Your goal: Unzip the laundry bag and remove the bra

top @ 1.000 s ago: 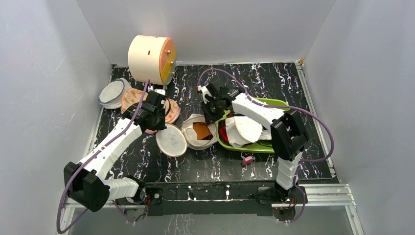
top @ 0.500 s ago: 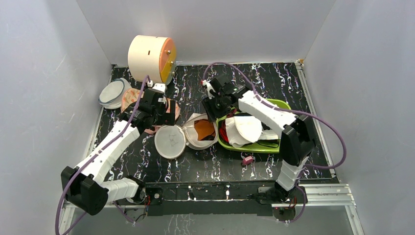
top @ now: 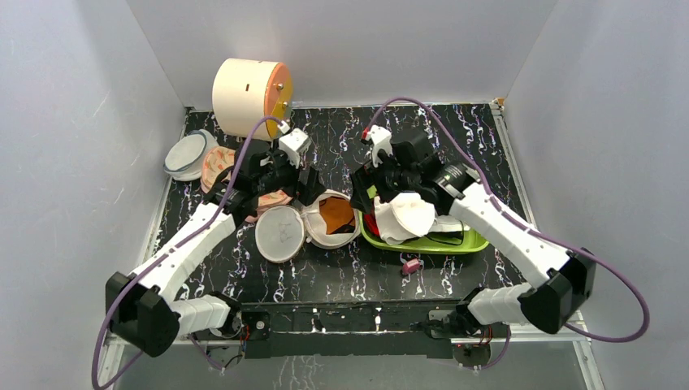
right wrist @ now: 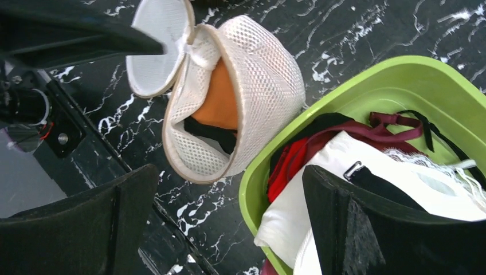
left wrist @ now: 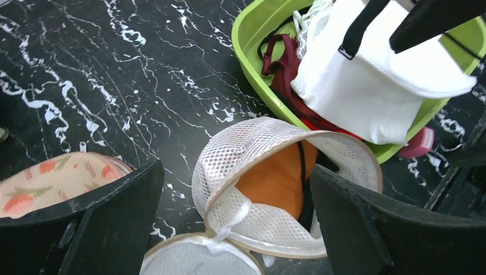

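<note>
Finds the bag [left wrist: 240,149] unzipped and gaping on the desk [left wrist: 114,69], just beside the green tub [left wrist: 252,34], with the bra [left wrist: 275,177] tucked inside, an orange cup and a black strap showing through the mouth. Hangs the left pincer [left wrist: 235,169] wide and empty over the bag, one finger to each side and neither touching the mesh. Sets the right pincer [right wrist: 226,172] equally wide and empty, above where bag meets tub, the bag lying just beyond its fingertips.
</note>
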`<action>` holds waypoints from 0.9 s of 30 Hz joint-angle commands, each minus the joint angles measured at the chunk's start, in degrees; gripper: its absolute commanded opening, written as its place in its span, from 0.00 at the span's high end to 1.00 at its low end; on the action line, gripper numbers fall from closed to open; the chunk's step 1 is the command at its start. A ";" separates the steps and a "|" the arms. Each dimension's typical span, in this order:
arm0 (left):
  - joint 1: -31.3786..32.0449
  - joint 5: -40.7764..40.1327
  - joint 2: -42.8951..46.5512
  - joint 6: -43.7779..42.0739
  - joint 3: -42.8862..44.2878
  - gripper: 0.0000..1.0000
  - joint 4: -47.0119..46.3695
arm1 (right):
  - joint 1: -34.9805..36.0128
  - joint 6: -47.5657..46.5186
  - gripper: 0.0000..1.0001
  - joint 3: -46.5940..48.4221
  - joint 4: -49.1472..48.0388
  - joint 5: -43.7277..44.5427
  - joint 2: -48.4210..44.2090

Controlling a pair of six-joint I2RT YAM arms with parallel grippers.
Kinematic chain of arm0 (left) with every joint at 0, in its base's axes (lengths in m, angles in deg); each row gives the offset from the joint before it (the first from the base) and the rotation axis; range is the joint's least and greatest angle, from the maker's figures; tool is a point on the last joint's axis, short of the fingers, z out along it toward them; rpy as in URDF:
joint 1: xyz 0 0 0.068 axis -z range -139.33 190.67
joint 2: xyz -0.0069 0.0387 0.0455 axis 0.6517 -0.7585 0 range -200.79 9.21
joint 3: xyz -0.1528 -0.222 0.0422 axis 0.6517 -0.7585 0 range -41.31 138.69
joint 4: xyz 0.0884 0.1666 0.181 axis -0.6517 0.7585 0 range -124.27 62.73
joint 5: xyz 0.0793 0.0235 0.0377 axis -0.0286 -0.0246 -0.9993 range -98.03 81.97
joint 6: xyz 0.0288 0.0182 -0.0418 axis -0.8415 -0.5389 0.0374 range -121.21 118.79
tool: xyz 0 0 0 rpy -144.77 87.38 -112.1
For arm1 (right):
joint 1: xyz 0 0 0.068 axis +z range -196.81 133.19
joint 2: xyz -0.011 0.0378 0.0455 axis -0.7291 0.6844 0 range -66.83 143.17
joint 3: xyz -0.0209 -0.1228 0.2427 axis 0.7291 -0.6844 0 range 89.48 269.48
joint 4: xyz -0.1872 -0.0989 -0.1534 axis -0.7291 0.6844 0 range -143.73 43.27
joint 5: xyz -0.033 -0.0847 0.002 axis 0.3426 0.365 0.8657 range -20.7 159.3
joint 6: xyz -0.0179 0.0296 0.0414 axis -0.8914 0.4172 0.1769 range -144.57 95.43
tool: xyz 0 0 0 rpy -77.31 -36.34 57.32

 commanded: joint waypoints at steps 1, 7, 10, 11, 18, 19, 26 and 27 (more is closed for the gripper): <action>-0.25 6.98 -3.93 -7.99 -0.68 0.03 -6.77 | 0.24 0.19 0.02 -9.41 -16.33 -4.69 -7.87; -0.25 11.97 -1.88 -8.86 -11.87 0.26 -17.30 | 6.26 -21.91 0.02 -35.09 -39.15 -13.22 -28.45; -0.25 10.77 -4.25 -9.47 -12.60 0.26 -17.03 | 7.72 -27.81 0.02 -34.30 -40.85 -15.14 -24.76; -0.25 10.63 -6.11 -9.69 -12.26 0.29 -17.02 | 8.49 -28.82 0.02 -33.38 -41.14 -14.17 -22.43; -0.42 9.89 -14.86 -6.97 -5.50 0.66 -12.45 | 11.52 -26.32 0.24 -28.57 -44.96 -5.35 -9.61; -0.42 9.86 -15.12 -6.83 -5.12 0.69 -12.04 | 11.80 -26.08 0.26 -28.73 -45.33 -4.55 -8.91; -0.48 9.42 -14.14 -6.50 -4.67 1.00 -11.78 | 14.11 -25.24 0.46 -27.15 -46.01 2.88 -3.18; -0.53 9.34 -13.86 -6.46 -4.83 1.00 -11.95 | 14.25 -25.26 0.48 -27.00 -46.22 4.07 -2.41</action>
